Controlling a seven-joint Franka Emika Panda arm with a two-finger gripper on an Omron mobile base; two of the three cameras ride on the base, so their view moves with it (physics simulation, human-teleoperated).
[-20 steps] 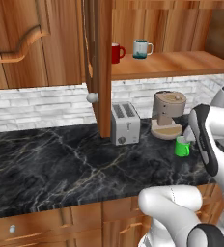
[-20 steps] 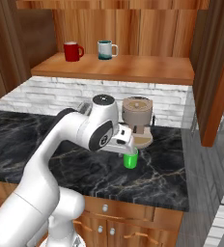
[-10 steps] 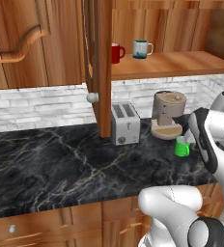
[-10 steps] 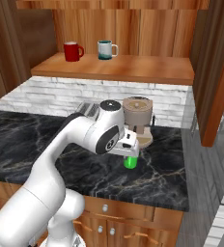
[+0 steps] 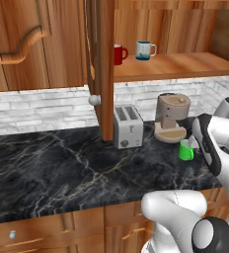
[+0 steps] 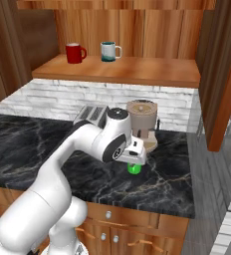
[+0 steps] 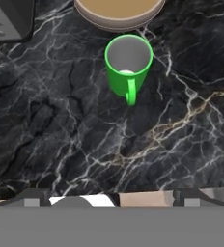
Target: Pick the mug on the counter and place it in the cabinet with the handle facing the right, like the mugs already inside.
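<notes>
Green mug (image 7: 128, 65) upright on black marble counter (image 7: 61, 125), upper centre of hand view, just below coffee machine base (image 7: 119, 12). Handle (image 7: 131, 91) points down-frame toward gripper. Finger spread: cannot tell.

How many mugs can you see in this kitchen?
3: a green mug on the black counter by the coffee machine, a red mug and a teal mug on the cabinet shelf.
</notes>
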